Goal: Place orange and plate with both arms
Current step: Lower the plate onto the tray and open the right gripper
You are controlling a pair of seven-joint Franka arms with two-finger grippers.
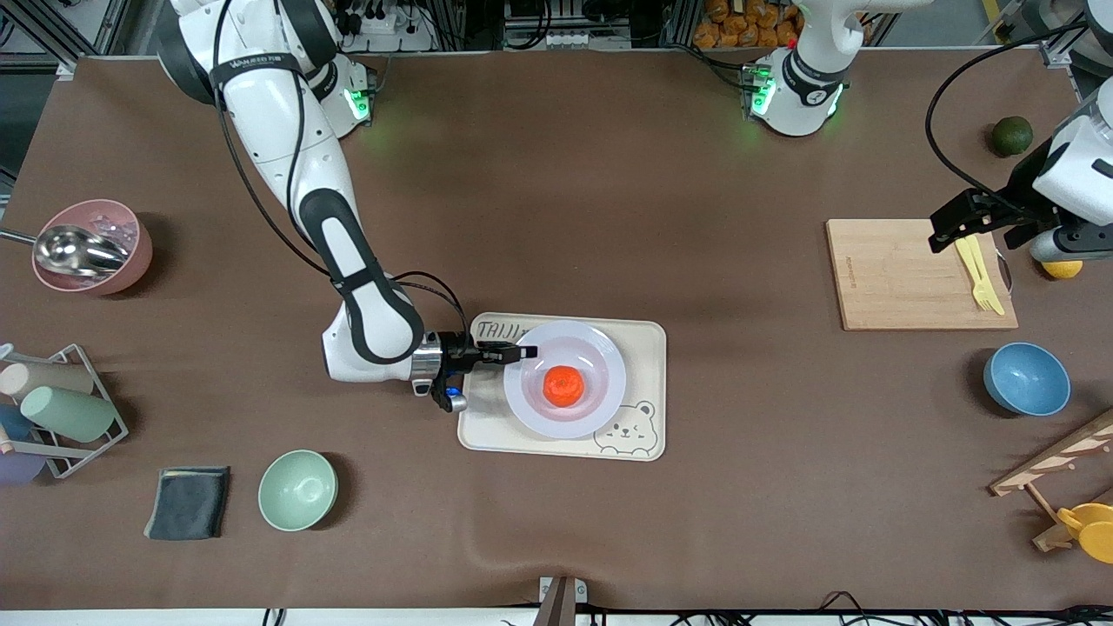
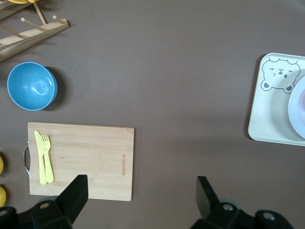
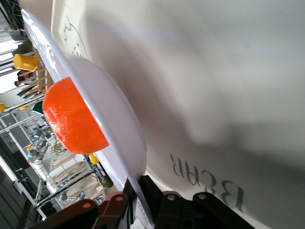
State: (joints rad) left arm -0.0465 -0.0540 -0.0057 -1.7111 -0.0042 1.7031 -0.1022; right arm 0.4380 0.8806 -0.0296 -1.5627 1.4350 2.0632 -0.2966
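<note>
The right tool point(image 1: 520, 352) was clenched on the rim of the plate point(image 1: 600, 382), one finger above it and one below. The plate rested on the cream bear tray point(image 1: 648, 435) mid-table point(image 1: 556, 174), with the orange point(image 1: 563, 386) lying in its center. The left tool point(image 2: 140, 193) hung released over the wooden cutting board point(image 1: 887, 278) and its yellow cutlery point(image 1: 979, 275), waiting near the blue bowl point(image 1: 1026, 378).

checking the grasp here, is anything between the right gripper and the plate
Nothing visible does. The right gripper is already at the plate, its fingers pinching the rim in the right wrist view. The plate sits on the bear tray with the orange in it. The left gripper waits open over the cutting board.
</note>
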